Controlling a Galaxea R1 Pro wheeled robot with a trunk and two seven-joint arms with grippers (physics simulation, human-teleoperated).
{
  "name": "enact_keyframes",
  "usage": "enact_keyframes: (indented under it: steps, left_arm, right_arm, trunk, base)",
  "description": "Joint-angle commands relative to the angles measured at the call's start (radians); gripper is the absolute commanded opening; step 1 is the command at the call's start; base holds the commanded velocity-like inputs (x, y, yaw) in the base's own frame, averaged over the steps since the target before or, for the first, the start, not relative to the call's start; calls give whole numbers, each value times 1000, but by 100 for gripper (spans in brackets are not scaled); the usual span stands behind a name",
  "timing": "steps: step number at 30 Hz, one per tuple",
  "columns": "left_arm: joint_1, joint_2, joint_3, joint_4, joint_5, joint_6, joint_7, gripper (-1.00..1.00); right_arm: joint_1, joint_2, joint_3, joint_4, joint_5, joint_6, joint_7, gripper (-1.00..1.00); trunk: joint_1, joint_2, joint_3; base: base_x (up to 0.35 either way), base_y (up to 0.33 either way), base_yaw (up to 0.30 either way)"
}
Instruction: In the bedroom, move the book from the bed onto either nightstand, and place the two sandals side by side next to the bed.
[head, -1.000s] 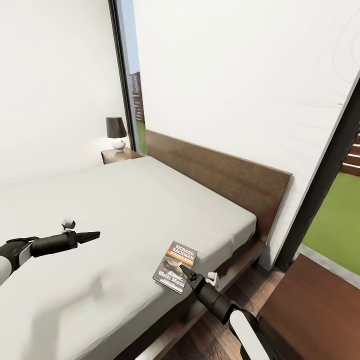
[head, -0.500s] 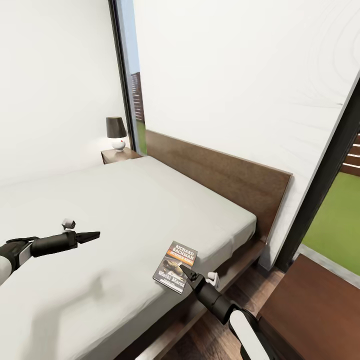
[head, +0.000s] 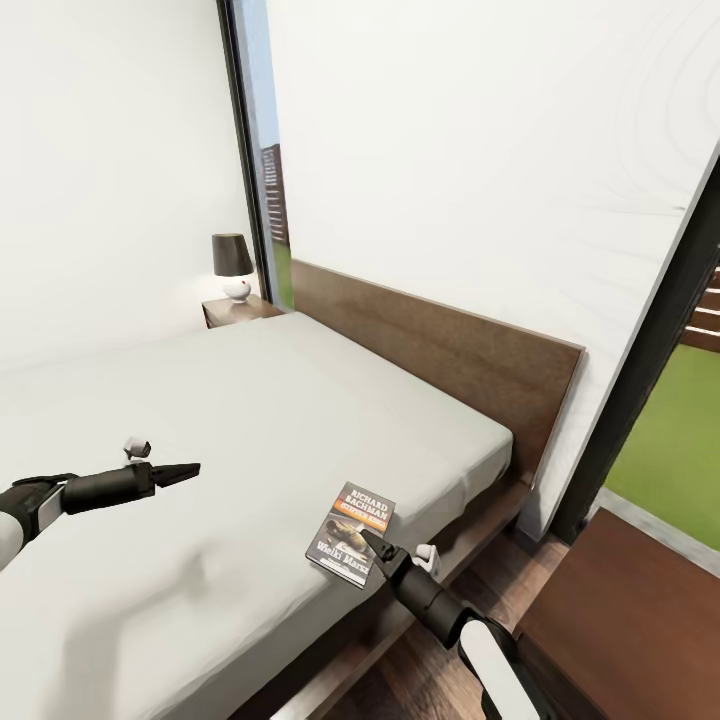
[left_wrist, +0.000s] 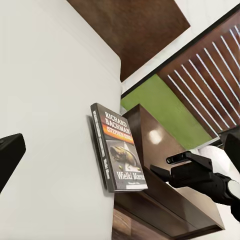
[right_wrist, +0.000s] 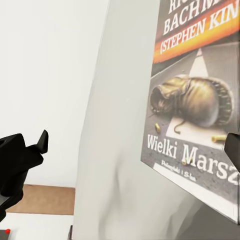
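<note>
The book (head: 352, 534), a dark paperback with an orange band, lies flat on the light-grey mattress of the bed (head: 250, 440) close to its near edge. My right gripper (head: 371, 545) is open, with its fingertips at the book's lower corner. In the right wrist view the cover (right_wrist: 197, 100) sits between the spread fingers (right_wrist: 20, 157). My left gripper (head: 181, 470) hovers open over the middle of the mattress, well left of the book (left_wrist: 119, 147). A nightstand (head: 236, 309) stands at the bed's far side. The sandals are out of view.
A black-shaded lamp (head: 232, 262) stands on the far nightstand. A glossy dark-brown cabinet top (head: 630, 620) sits on the near side of the bed by the headboard (head: 450, 360). A black-framed window (head: 640, 380) shows lawn. Wood-plank floor (head: 410, 670) runs along the bed.
</note>
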Motion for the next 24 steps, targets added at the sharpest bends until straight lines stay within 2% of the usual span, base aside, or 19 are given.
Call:
enact_keyframes:
  steps: [1, 14, 24]
  left_arm:
    - [-1, 0, 8, -1, -10, 11, -5, 100]
    - [-1, 0, 8, -1, -10, 11, -5, 100]
    - [-1, 0, 8, -1, -10, 11, -5, 100]
  right_arm:
    - [0, 0, -1, 0, -8, 6, -5, 100]
    - [0, 0, -1, -1, -12, -11, -117, 100]
    - [0, 0, 0, -2, -15, -19, -141, 100]
  trunk:
    - [0, 0, -1]
    - [0, 0, -1]
    - [0, 0, -1]
  base:
    - [0, 0, 0]
    - [0, 0, 0]
    - [0, 0, 0]
